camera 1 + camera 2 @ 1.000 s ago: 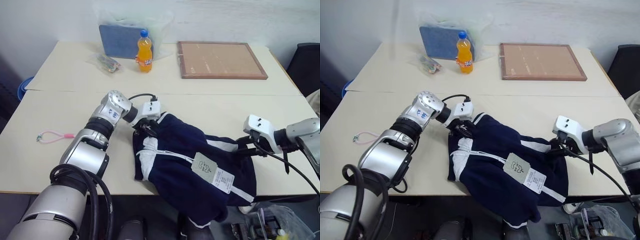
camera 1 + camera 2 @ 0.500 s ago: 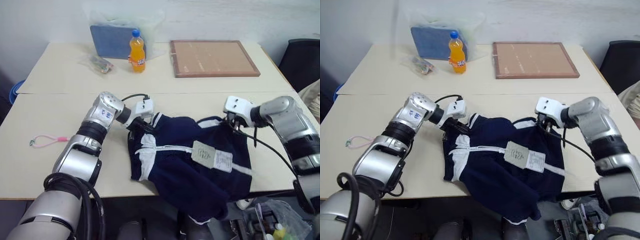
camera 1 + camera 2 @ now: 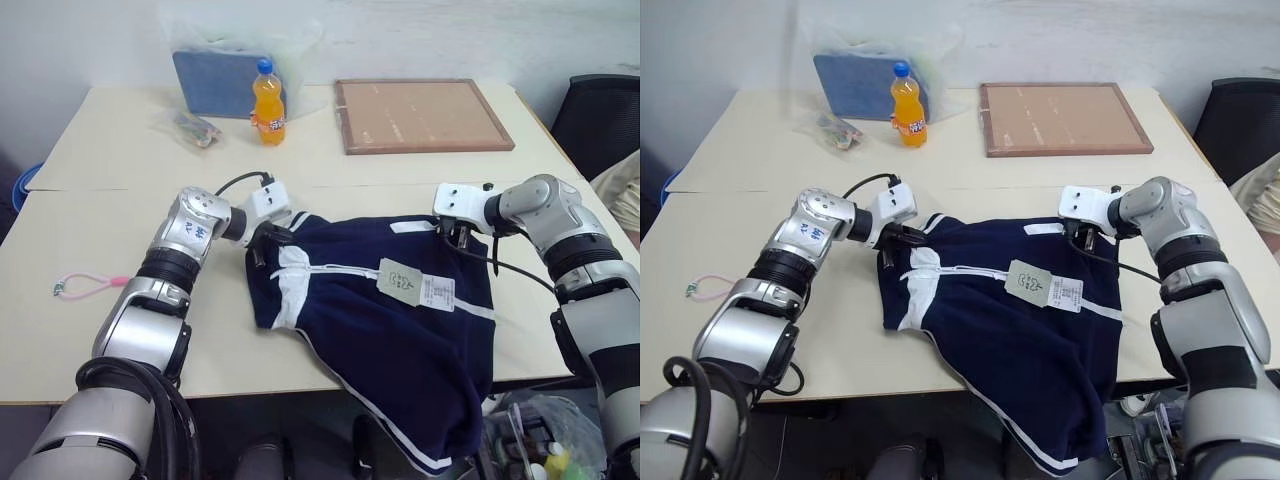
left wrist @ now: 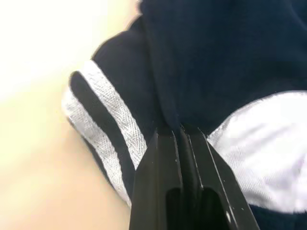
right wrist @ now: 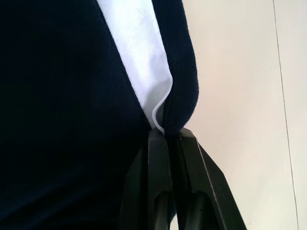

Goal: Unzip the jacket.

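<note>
Two tools gripped the jacket (image 3: 380,320) at opposite ends, presumably so that the cloth was held spread and taut before any pull on the zipper. The left tool (image 3: 262,240), at centre left of the left eye frame, had its fingers pressed together on a fold of navy cloth at the collar end; the left wrist view showed the pinch just beside a white striped cuff or band (image 4: 103,129) and a white panel (image 4: 259,143). The right tool (image 3: 452,232), at centre right, was likewise clamped on the jacket's upper right edge; the right wrist view showed its fingers (image 5: 160,163) closed on a navy hem with a white lining (image 5: 139,52) folded within.

The jacket lay in the lower centre of the frame on the pale table (image 3: 100,310), its lower part hanging over the near edge. Its long axis ran from the collar, at centre left by the left tool, diagonally toward the lower right of the frame. The light zipper (image 3: 340,272) ran from the collar toward the right and appeared closed. A white hang tag (image 3: 418,286) rested on the front, near the middle of the garment.

Neither tool held the zipper pull, whose position could not be made out; the unzipping itself was judged not yet begun. An orange bottle (image 3: 265,102) and a framed board (image 3: 424,116) stood well apart in the upper frame.
</note>
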Controlling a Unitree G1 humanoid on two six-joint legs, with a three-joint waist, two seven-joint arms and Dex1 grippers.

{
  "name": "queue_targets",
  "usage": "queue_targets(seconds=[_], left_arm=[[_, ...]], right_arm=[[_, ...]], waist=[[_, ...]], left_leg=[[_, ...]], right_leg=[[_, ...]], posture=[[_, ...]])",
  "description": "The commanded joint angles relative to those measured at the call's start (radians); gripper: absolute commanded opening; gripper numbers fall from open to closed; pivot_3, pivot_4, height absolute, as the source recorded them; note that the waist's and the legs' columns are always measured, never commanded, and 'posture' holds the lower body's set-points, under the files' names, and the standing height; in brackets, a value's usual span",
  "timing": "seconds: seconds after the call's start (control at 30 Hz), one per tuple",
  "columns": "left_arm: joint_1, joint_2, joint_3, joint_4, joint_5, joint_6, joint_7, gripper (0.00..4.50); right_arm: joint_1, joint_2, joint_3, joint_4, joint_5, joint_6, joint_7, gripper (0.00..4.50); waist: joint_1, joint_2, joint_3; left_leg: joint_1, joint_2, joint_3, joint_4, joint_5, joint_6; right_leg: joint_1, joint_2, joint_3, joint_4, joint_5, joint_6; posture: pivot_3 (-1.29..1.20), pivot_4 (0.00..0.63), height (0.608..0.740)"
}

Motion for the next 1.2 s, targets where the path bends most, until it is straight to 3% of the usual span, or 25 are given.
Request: queue_targets(seconds=[0.03,0.23,0.27,0.33,0.47,0.67,0.73,0.83,0.93,1.03,1.2], left_arm=[[-0.021,0.021,0.004,0.011,0.008,-0.023,-0.021,0.00],[0.029,0.038,-0.017,-0.053,-0.008,-0.016,-0.134,0.00],[0.033,0.041,-0.013,-0.063,-0.012,-0.005,-0.140,0.00],[0.039,0.047,-0.004,-0.082,-0.021,0.015,-0.157,0.52],[0.058,0.083,0.017,-0.159,-0.047,0.047,-0.202,1.73],[0.077,0.147,0.040,-0.262,-0.073,0.034,-0.224,3.58],[0.057,0.155,0.067,-0.279,-0.098,0.045,-0.220,4.19],[0.071,0.176,0.105,-0.443,-0.228,0.125,-0.358,4.19],[0.122,0.188,0.084,-0.621,-0.316,0.224,-0.448,4.19],[0.165,0.181,0.016,-0.666,-0.281,0.176,-0.452,4.19],[0.159,0.117,-0.084,-0.507,-0.147,-0.022,-0.351,4.19]], right_arm=[[-0.028,-0.010,-0.030,0.017,-0.012,-0.020,-0.010,0.02],[-0.012,-0.003,-0.061,0.009,0.008,-0.038,-0.039,0.02],[-0.008,-0.006,-0.070,0.000,0.012,-0.040,-0.046,0.26],[-0.001,-0.012,-0.085,-0.021,0.015,-0.039,-0.049,0.75],[0.048,-0.051,-0.139,-0.174,0.039,-0.032,-0.052,2.16],[0.315,-0.174,-0.274,-0.726,0.083,0.132,-0.046,4.19],[0.444,-0.216,-0.336,-0.961,0.111,0.226,-0.029,4.23],[0.675,-0.238,-0.458,-1.359,0.183,0.445,-0.003,4.23],[0.850,-0.239,-0.507,-1.611,0.197,0.573,0.000,4.23],[0.985,-0.205,-0.505,-1.781,0.210,0.689,-0.027,4.23],[1.102,-0.149,-0.410,-1.887,0.159,0.749,-0.119,4.23]], waist=[[-0.002,0.000,0.000],[-0.010,0.001,0.001],[-0.010,0.002,0.001],[-0.011,0.002,0.001],[-0.017,0.002,0.001],[-0.009,0.002,0.001],[0.004,0.002,0.001],[0.014,0.002,0.001],[0.030,0.002,0.001],[0.040,0.002,0.001],[0.045,0.002,0.001]], left_leg=[[0.000,0.000,0.000,0.000,0.000,0.000],[0.000,0.000,0.001,-0.001,0.000,0.000],[0.000,0.000,0.001,-0.001,0.000,0.000],[0.000,0.000,0.001,-0.001,0.000,0.000],[0.000,0.000,0.000,-0.002,0.000,-0.001],[0.000,0.000,-0.001,-0.002,0.000,-0.001],[-0.001,0.000,-0.001,-0.002,0.000,-0.001],[-0.001,0.001,-0.001,-0.001,0.000,-0.001],[-0.001,0.000,-0.001,0.000,0.000,-0.001],[0.003,0.000,-0.001,0.001,0.000,-0.001],[0.005,0.000,0.000,0.002,0.000,-0.001]], right_leg=[[0.000,0.000,0.000,0.000,0.000,0.000],[0.000,0.000,0.000,0.000,0.000,0.000],[0.000,0.000,0.000,0.000,0.000,0.000],[0.000,0.000,0.000,0.000,0.000,0.000],[-0.001,0.000,-0.001,0.000,0.000,-0.001],[-0.001,0.000,-0.001,0.000,0.000,-0.001],[-0.002,0.000,-0.001,-0.001,-0.001,-0.001],[-0.001,0.000,-0.002,0.000,-0.001,-0.001],[-0.001,0.000,-0.001,0.000,-0.001,-0.001],[0.003,0.000,0.000,0.000,0.000,-0.001],[0.004,0.000,0.000,0.002,-0.001,-0.001]], posture=[[0.00,0.150,0.740],[0.00,0.150,0.740],[0.00,0.150,0.740],[0.00,0.150,0.740],[0.00,0.150,0.740],[0.00,0.150,0.740],[0.00,0.150,0.740],[0.00,0.150,0.740],[0.00,0.150,0.740],[0.00,0.150,0.740],[0.00,0.150,0.740]])
